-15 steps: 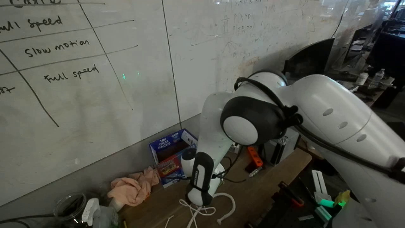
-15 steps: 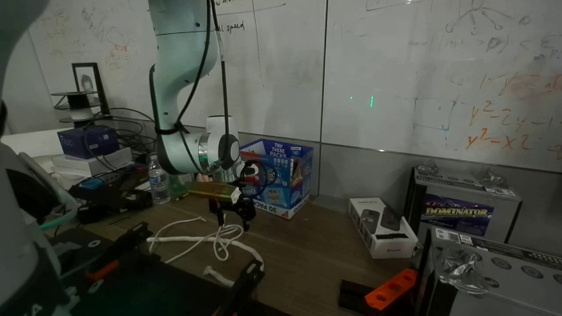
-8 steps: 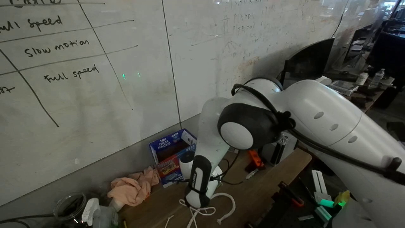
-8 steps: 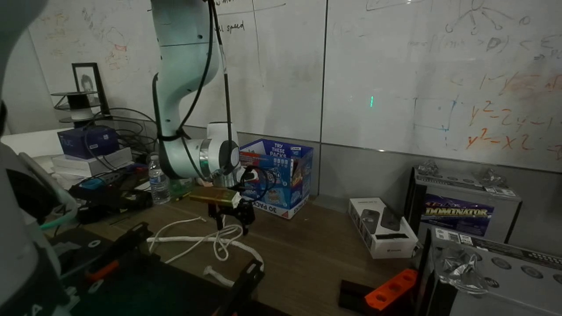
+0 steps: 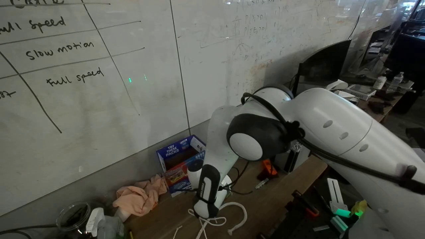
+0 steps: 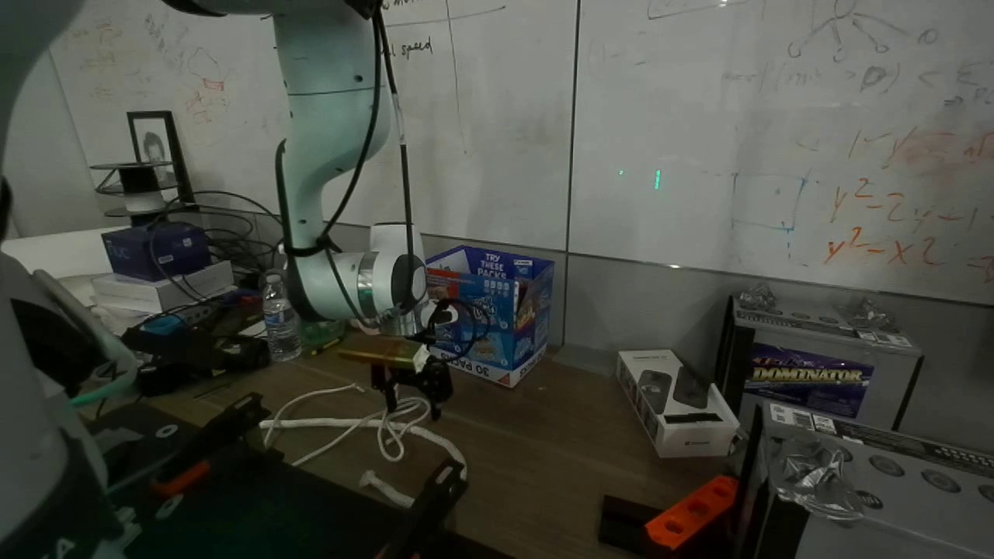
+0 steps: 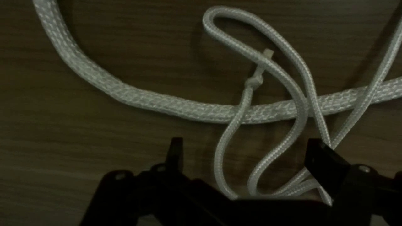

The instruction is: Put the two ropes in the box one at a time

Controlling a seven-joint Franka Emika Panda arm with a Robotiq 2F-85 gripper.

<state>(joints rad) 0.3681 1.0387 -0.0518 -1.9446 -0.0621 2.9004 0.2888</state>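
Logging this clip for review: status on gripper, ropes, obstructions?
Gripper open above thin braided rope. Thin rope lies across thick braided rope; both outside blue cardboard box. Overlap might snag.

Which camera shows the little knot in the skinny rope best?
The wrist view: it looks from closest, so the knot near one end of the thin white rope looks big, and nothing covers it. Both exterior views show parts of that rope, but small, and I cannot make out the knot there.
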